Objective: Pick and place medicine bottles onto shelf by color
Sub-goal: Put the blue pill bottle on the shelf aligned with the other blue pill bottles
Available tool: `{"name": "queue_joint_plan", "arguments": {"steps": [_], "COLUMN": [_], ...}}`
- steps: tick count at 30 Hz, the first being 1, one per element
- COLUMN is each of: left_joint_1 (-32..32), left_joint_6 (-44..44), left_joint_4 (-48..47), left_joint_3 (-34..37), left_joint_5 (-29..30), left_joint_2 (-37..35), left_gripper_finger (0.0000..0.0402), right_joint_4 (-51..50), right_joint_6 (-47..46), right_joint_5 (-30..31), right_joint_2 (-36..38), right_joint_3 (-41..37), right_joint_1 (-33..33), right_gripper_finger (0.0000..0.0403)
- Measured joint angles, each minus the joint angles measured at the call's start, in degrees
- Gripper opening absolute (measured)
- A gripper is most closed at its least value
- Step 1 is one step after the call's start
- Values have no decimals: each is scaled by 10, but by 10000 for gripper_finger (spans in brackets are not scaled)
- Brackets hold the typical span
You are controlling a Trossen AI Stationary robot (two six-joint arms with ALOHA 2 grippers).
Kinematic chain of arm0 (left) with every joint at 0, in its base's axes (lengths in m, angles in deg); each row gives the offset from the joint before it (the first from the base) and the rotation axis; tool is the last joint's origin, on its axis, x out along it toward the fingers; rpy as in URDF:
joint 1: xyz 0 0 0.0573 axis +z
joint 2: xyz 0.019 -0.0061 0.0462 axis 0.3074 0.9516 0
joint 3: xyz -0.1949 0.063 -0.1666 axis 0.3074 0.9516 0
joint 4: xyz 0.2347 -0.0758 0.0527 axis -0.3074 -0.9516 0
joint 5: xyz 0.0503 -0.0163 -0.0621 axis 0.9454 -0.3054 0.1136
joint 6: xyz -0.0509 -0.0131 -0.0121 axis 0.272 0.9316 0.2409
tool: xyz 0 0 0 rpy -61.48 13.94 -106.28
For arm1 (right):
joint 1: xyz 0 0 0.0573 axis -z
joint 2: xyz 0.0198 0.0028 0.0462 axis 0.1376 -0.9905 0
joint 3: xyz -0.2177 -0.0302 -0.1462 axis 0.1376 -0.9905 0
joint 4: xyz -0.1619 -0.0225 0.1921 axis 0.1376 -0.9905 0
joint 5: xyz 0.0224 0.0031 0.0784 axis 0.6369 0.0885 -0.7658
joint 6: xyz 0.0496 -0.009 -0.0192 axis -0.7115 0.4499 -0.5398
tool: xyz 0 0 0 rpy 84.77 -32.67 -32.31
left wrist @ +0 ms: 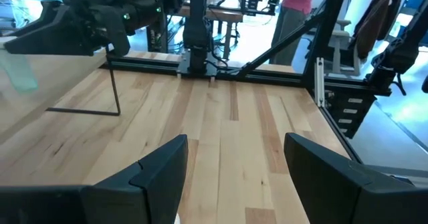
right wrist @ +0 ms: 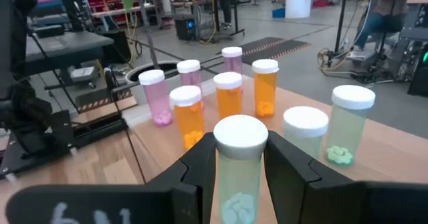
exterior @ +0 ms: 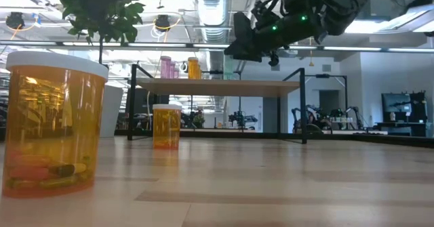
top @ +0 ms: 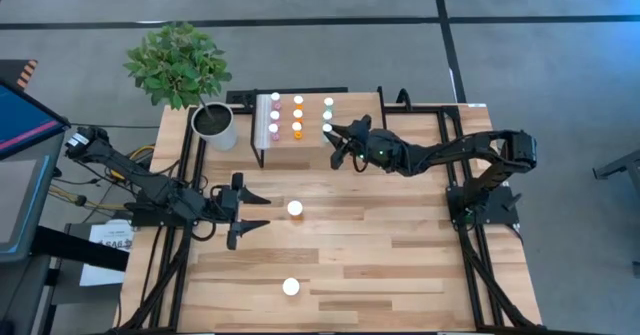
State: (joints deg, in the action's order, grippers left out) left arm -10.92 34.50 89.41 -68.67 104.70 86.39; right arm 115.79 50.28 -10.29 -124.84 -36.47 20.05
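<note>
The shelf [top: 300,152] stands at the table's far middle, with pink [right wrist: 155,93], orange [right wrist: 229,93] and pale green bottles [right wrist: 348,120] upright on it in colour rows. My right gripper [top: 333,135] reaches over the shelf's right part, shut on another pale green, white-capped bottle [right wrist: 239,164]. Two larger orange bottles stand on the tabletop, one mid-table [top: 295,208] and one near the front edge [top: 290,286]. My left gripper [top: 255,213] hovers open at the left, its fingers pointing toward the mid-table bottle, nothing between them. My right gripper pinches the green bottle's body just under its white cap [right wrist: 241,158] between its two fingers [right wrist: 200,167]. The fingers come level from the table's right side. The bottle stays upright; whether its base rests on the shelf I cannot tell.
A white pot [top: 217,125] with a leafy plant stands left of the shelf. The shelf's black legs [left wrist: 115,90] reach down to the table. Open tabletop lies at the near right [top: 400,265]. A person [left wrist: 294,10] stands beyond the table.
</note>
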Motion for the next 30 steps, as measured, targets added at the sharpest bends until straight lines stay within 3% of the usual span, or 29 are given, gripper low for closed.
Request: {"name": "queue_joint_plan", "arguments": {"steps": [18, 30], "left_joint_1": [0, 0], "left_joint_6": [0, 1], "left_joint_4": [-2, -4], "left_joint_3": [0, 0], "left_joint_5": [1, 0], "left_joint_2": [0, 0], "left_gripper_finger": [236, 236], "right_joint_4": [56, 43], "right_joint_6": [-1, 16], "right_joint_5": [-1, -2], "right_joint_2": [-63, -54], "right_joint_3": [3, 3], "right_joint_1": [7, 7], "right_gripper_finger": [124, 124]}}
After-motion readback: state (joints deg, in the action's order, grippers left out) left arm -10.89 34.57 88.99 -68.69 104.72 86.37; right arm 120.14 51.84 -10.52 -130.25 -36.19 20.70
